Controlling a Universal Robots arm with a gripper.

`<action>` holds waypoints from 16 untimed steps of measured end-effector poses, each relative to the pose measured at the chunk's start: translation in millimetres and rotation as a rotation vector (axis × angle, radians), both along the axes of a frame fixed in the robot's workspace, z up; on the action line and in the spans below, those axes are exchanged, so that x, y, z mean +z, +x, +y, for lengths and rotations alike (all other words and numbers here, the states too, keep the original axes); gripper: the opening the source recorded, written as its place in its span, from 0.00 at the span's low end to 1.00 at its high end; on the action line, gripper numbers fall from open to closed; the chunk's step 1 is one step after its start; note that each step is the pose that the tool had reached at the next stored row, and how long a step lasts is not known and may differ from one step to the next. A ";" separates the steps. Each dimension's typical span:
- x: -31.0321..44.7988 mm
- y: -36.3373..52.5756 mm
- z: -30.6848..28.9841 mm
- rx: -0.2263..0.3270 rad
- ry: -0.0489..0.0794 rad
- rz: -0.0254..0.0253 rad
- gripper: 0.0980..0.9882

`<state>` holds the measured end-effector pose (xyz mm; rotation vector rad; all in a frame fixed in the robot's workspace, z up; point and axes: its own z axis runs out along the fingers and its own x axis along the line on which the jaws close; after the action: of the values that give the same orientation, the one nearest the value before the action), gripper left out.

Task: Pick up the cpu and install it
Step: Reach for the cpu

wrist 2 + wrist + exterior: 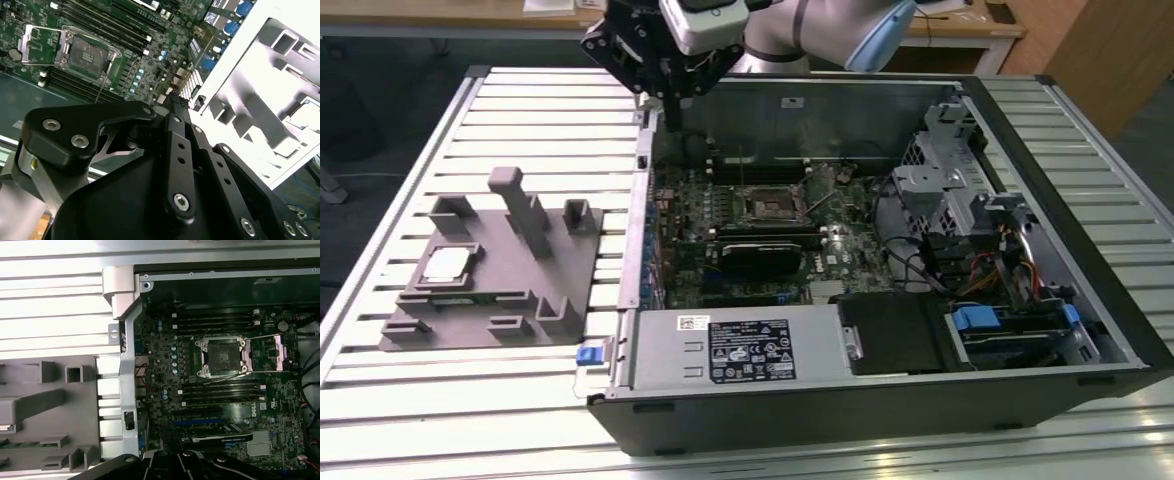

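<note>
The cpu point(447, 264), a small pale silver square, lies flat in a recess of the grey fixture block point(520, 290) at the exterior view's left. My gripper point(675, 118) hangs above the rear left corner of the open computer case, well away from the cpu. Its black fingers point(176, 107) are drawn together to one narrow tip with nothing between them. The black socket point(771, 207) sits in the middle of the green motherboard. In the first wrist view the socket point(220, 356) is open, with its metal load plate point(272, 352) swung aside. The second wrist view has the socket point(85, 52) beyond the fingertips.
The case wall point(638, 230) stands between fixture block and motherboard. Memory slots point(220, 320) flank the socket, and a black card point(767, 255) lies below it. A power supply point(740, 345) and drive cage point(961, 180) fill the case's front and right. Everything rests on a slatted metal table point(400, 150).
</note>
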<state>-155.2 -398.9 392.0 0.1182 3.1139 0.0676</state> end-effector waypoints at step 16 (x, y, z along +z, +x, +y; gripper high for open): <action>-1.0 -17.4 0.0 0.000 0.000 0.0010 0.01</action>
<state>-172.6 -399.0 391.0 0.1181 3.1149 0.0675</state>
